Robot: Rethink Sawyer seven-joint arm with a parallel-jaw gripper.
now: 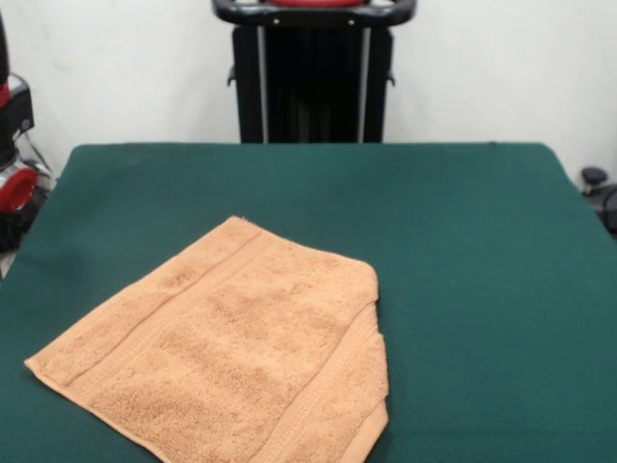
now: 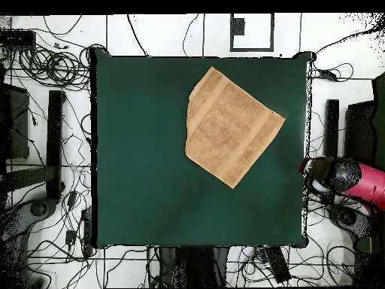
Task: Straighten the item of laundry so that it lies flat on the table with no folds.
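The peach terry towel lies on the dark green table, turned at an angle, in the near left part in the front view. Its right corner looks folded, so that side shows a doubled edge. In the overhead view the towel is in the upper middle-right part of the table, with its left corner cut short by the fold. The red and black arm end with the gripper is off the table's right edge in the overhead view, well apart from the towel. The front view shows part of it at the left edge.
The robot's black pedestal stands at the table's far side. Red and black equipment sits off the table's left edge in the front view. Cables and stands lie on the floor around the table.
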